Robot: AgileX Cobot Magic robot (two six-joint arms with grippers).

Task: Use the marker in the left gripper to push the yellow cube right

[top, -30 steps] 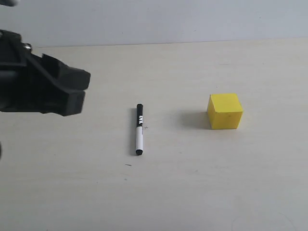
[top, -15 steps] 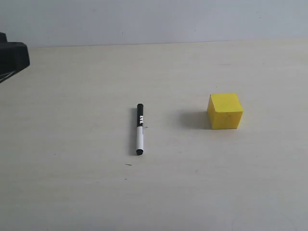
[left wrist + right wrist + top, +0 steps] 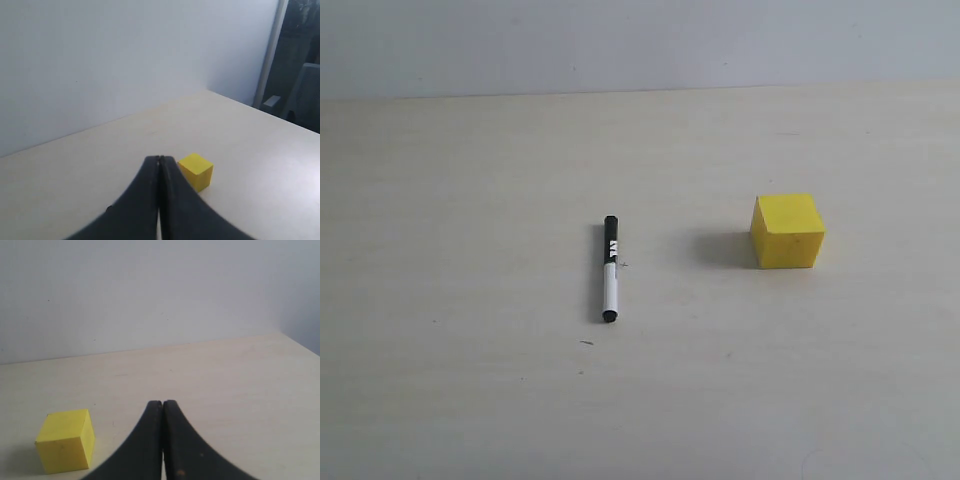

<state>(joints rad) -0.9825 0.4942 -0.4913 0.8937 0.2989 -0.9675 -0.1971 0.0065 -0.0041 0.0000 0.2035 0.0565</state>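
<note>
Left gripper, black, with curved fingers, has withdrawn past the left edge of the exterior view since a second ago. It now shows only in its own wrist view. Marker and cube unchanged over the same interval.

Left gripper state: fingers pressed flat together from the tips down, seam closed, not gripping anything.

Right gripper, same black curved fingers: likewise fully closed, tip against tip, holding nothing.

Slim marker, with white barrel, long black cap and small black end, lies flat on the pale cream table. Its cap end points toward the plain light grey wall, and its white end is nearer the camera. No gripper touches it.

Small matte bright yellow cube sits on the table to the right of the marker, well apart from it, slightly further back than the marker's middle. Its shadow falls on its left side. The cube also shows in both wrist views, beyond the closed fingertips.
</note>
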